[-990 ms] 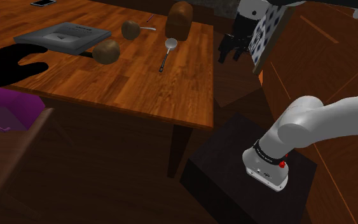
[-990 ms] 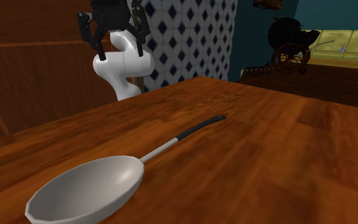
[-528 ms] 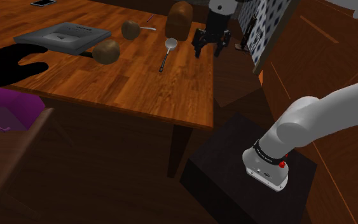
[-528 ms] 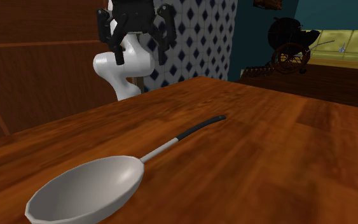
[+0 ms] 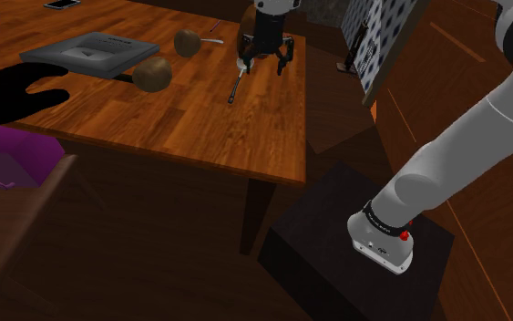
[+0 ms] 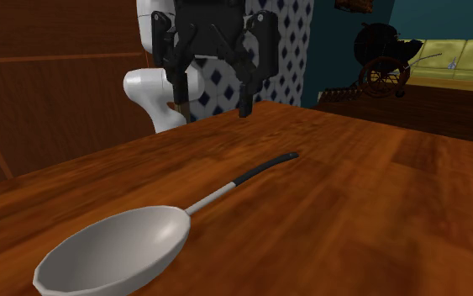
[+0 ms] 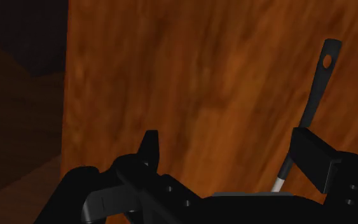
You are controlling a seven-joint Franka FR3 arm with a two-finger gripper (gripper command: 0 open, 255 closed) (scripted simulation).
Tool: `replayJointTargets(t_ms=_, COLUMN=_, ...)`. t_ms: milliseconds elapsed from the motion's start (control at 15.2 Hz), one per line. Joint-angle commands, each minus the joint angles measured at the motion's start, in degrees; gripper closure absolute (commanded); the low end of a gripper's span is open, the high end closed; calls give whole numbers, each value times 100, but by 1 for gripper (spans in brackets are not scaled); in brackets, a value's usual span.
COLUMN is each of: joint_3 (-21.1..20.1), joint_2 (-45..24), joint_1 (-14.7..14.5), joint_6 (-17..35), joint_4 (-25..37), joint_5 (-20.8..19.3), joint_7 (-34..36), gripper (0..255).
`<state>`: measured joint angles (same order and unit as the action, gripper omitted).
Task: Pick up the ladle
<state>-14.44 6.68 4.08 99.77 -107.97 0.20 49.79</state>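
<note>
The shoulder view is dim. The worktop [image 5: 200, 119] in the upper left takes the most light, a warm mid-brown, while the floor below it at the lower left sinks almost to black. The white arm [image 5: 464, 146] at the right is shaded grey along its underside. The second exterior view is brighter and warmer. There the ladle [image 6: 117, 248] in the lower left shows soft shading inside its pale bowl, and the wood grain near the bottom edge looks smeared. In the wrist view the wood is evenly orange with blurred grain, and the upper left corner is dark.
</note>
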Motion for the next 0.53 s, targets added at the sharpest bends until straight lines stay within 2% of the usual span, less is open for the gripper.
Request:
replayJointTargets(t_ms=0, joint_3=-83, joint_2=-574, joint_1=13, joint_6=-121, joint_4=599, joint_5=-213, joint_7=549, gripper=0)
replayJointTargets(t_ms=330, joint_3=-82, joint_2=-2016, joint_1=-137, joint_6=-659, joint_4=2304, joint_5=-730, joint_7=1705, gripper=0)
replayJointTargets(t_ms=396, joint_3=-61, joint_2=-2152, joint_1=-167, joint_6=-723, joint_4=2480, joint_5=-770, joint_7=1794, gripper=0)
replayJointTargets(t_ms=462, joint_3=-53, joint_2=-2143, joint_1=-167, joint_6=-643, joint_4=2392, joint_5=-768, joint_7=1798, gripper=0)
